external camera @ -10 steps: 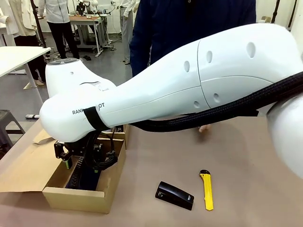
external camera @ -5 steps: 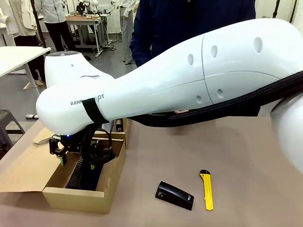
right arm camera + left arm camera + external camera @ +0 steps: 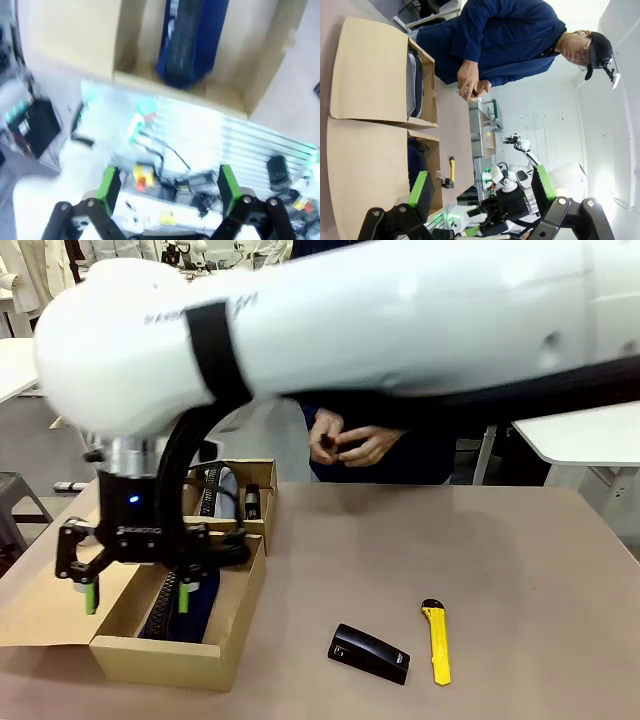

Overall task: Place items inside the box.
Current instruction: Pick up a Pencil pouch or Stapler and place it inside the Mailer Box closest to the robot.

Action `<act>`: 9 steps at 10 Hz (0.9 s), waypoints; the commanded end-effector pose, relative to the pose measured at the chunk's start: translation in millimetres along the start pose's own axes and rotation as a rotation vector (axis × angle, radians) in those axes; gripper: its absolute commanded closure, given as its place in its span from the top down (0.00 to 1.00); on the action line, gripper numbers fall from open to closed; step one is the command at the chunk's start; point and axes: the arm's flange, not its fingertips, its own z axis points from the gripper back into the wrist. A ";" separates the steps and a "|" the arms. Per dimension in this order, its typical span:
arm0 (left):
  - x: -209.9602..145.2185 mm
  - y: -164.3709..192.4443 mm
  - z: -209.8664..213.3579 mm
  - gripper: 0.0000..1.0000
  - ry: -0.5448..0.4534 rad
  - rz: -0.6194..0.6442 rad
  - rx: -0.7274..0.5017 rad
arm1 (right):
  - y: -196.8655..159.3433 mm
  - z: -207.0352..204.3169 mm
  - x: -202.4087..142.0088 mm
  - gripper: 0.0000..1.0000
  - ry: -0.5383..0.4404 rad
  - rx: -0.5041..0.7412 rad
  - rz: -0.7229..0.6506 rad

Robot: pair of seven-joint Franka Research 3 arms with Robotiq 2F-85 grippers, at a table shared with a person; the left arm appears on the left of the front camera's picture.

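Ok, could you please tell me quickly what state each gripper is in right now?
Left gripper: open, holding nothing.
Right gripper: open, holding nothing.

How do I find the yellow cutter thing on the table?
Look at the brown table, on the side away from the cardboard box. Two things lie there close together near the front edge: a black stapler and, just right of it, the utility knife. It is the long thin yellow one with a black tip.

My right arm [image 3: 400, 320]: glossy white shell, black strap [image 3: 215, 350], black braided cable [image 3: 560, 390] beneath. Right gripper [image 3: 136, 595] black, green pads [image 3: 90, 597], blue light [image 3: 133, 500].
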 end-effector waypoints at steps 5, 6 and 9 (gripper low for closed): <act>-1.7 -2.0 0.1 1.00 0.004 -0.017 -0.011 | -216.6 39.2 -24.3 1.00 0.301 0.397 0.319; -1.7 -2.0 0.1 1.00 0.004 -0.017 -0.011 | -260.1 35.9 -30.2 1.00 0.287 0.537 0.355; -1.7 -2.0 0.1 1.00 0.004 -0.017 -0.011 | -330.2 14.6 -65.8 1.00 0.068 0.845 0.228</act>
